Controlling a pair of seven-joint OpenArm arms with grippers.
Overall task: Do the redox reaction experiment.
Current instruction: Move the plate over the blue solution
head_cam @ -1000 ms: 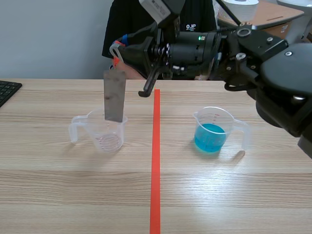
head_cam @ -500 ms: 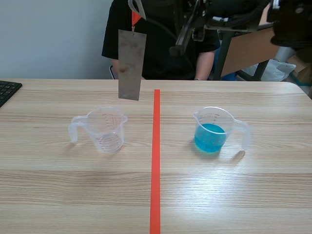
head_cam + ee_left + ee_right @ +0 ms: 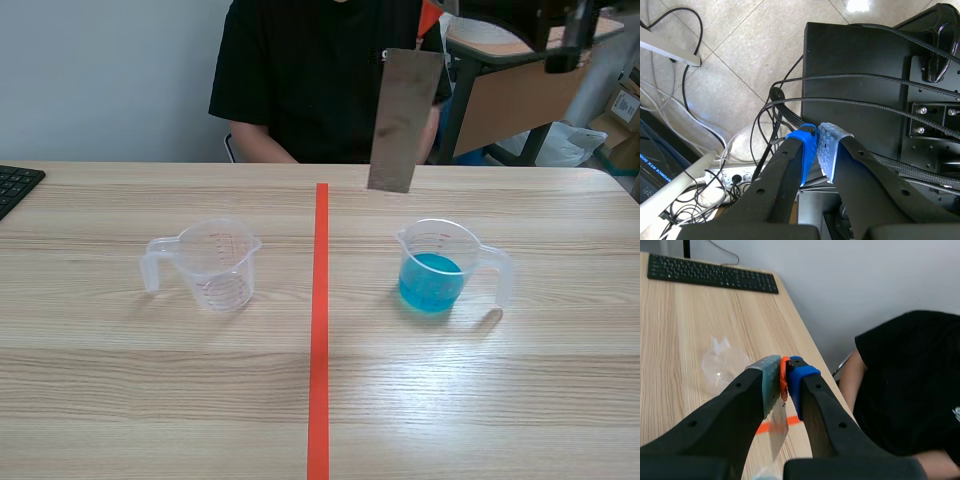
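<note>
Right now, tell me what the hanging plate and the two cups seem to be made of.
The hanging plate looks like metal: dull grey, blotchy, thin and flat. The empty cup is probably clear plastic: see-through, red printed scale, moulded handle. The cup of blue liquid seems the same plastic.

The metal strip (image 3: 404, 120) is dull grey sheet, matt and faintly smudged. The empty cup (image 3: 215, 263) and the blue-filled cup (image 3: 432, 270) are clear, glossy plastic. The tabletop (image 3: 150, 400) shows pale wood grain, smooth, with a slight sheen. The person's shirt (image 3: 310, 70) is matt black cloth.
</note>
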